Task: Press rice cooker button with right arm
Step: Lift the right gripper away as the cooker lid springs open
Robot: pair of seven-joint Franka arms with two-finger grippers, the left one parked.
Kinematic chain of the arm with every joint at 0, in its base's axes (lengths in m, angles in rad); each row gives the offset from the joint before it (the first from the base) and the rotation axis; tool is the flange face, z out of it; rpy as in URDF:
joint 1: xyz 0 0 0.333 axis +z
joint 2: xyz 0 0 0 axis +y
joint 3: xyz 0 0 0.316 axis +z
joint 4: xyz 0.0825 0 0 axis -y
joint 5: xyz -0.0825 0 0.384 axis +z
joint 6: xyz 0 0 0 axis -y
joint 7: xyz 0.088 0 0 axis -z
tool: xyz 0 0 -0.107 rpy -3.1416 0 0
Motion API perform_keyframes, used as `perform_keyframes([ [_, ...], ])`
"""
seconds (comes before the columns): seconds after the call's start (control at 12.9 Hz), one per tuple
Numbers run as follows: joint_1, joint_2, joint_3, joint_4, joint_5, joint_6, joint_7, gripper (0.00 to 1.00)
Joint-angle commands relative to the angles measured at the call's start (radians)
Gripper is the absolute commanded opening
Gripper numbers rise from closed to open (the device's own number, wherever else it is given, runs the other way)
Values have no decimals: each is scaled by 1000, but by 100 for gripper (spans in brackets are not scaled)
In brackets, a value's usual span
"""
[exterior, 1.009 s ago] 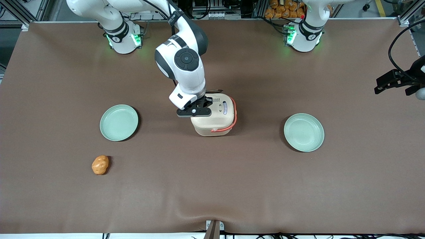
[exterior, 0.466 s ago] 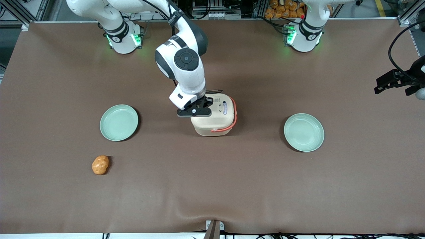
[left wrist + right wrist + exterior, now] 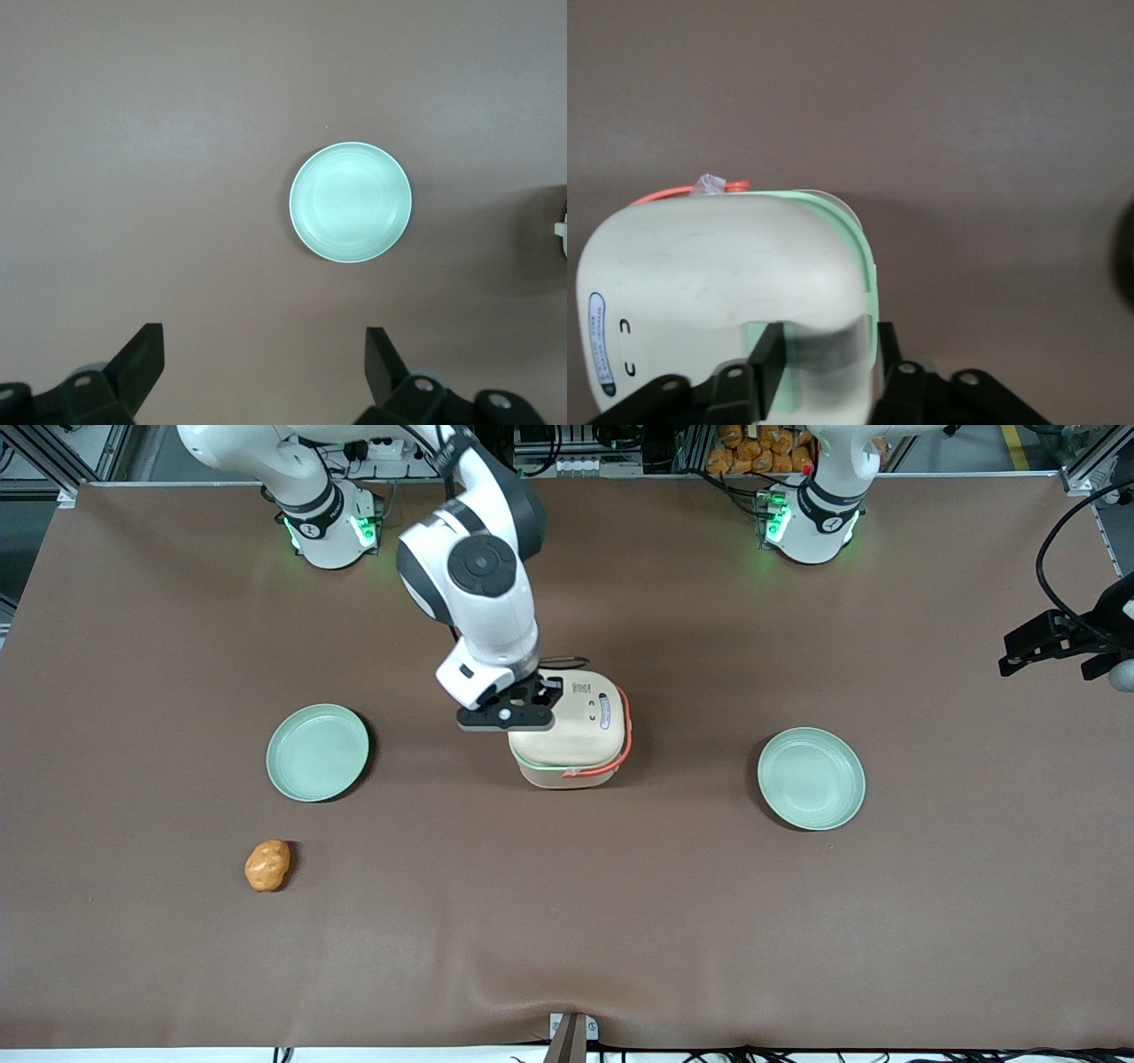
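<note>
Look at the middle of the front view and you will find the rice cooker (image 3: 574, 731) standing on the brown bench (image 3: 567, 921), with your right arm (image 3: 474, 580) reaching down to it from the upper left of the frame. The tool (image 3: 523, 707) sits over the edge of the cream lid that faces the working arm's end of the bench. From the wrist camera you can see its two black fingers (image 3: 769, 354) parted, one over the pale green button (image 3: 799, 354), the other just off the lid's edge, grasping nothing. A thin pale green rim shows under the lid along the cooker's near edge, so the lid looks slightly lifted there. The coral handle (image 3: 625, 731) lies along the cooker's side toward the parked arm. One green plate (image 3: 317, 752) rests toward the working arm's end, another plate (image 3: 811, 778) toward the parked arm's end, both well apart from the cooker. A small orange lumpy thing (image 3: 267, 865) lies nearer the camera than the first plate.
</note>
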Motion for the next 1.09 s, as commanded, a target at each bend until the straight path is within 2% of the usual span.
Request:
perform_keyframes([
  [0.0,-36,-103,7,47,2,-146,0,100],
  [0.16,-59,-165,-7,78,-7,-252,0,100],
  [0.31,-123,-246,-18,82,-7,-316,-29,100],
  [0.39,-168,-278,-20,82,-7,-347,-98,100],
  [0.62,-342,-354,-21,75,-10,-421,-469,100],
  [1.01,-591,-381,-26,72,-15,-476,-741,100],
])
